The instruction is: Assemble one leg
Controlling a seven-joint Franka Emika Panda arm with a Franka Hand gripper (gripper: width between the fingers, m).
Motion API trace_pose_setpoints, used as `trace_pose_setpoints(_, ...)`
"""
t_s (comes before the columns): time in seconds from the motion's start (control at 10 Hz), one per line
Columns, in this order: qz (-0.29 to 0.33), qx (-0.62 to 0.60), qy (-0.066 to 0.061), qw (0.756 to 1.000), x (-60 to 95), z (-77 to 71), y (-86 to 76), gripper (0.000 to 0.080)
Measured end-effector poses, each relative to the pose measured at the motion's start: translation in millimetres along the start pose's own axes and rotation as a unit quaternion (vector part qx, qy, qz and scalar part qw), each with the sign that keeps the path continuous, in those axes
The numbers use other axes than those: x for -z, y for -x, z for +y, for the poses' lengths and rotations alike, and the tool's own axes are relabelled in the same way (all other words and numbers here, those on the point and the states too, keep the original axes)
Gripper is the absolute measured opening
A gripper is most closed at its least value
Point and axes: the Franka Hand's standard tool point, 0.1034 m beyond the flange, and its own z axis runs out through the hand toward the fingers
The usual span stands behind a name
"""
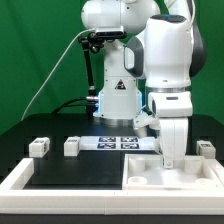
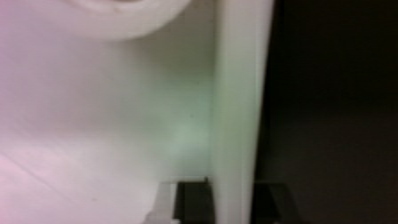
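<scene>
My gripper point(image 1: 173, 160) reaches straight down onto the large white tabletop point(image 1: 150, 176) at the front on the exterior view's right. In the wrist view the gripper point(image 2: 237, 196) straddles the tabletop's thin edge point(image 2: 240, 110). Both dark fingers point(image 2: 192, 202) press against that edge. The tabletop's broad face point(image 2: 98, 120) fills one side, with a round hole point(image 2: 128, 12) in it. Small white legs stand on the black table: two on the exterior view's left point(image 1: 38, 146) point(image 1: 72, 146) and one on the right point(image 1: 205, 150). None is in the gripper.
The marker board point(image 1: 120, 142) lies behind the tabletop, in front of the robot base point(image 1: 118, 100). A white raised wall point(image 1: 25, 182) runs along the table's front and around the tabletop's corner. A green curtain hangs behind.
</scene>
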Motion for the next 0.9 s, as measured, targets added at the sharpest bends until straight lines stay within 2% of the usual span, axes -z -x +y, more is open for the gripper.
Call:
trace_pose_setpoints(0.2, 0.0, 0.0, 0.0, 1.0, 0.0, 0.1, 0.6, 0.0058)
trace_pose_setpoints(0.3, 0.0, -0.001, 0.0, 1.0, 0.0, 0.1, 0.7, 0.0147)
trace_pose_setpoints(0.4, 0.0, -0.001, 0.0, 1.0, 0.0, 0.1, 0.8, 0.0281)
trace_pose_setpoints(0.5, 0.0, -0.001, 0.0, 1.0, 0.0, 0.1, 0.8, 0.0281)
trace_pose_setpoints(0.6, 0.0, -0.001, 0.0, 1.0, 0.0, 0.1, 0.9, 0.0465)
trace_pose_setpoints(0.7, 0.0, -0.001, 0.0, 1.0, 0.0, 0.2, 1.0, 0.0583)
trace_pose_setpoints(0.8, 0.0, -0.001, 0.0, 1.0, 0.0, 0.2, 1.0, 0.0583)
trace_pose_setpoints(0.9, 0.0, -0.001, 0.0, 1.0, 0.0, 0.2, 1.0, 0.0636)
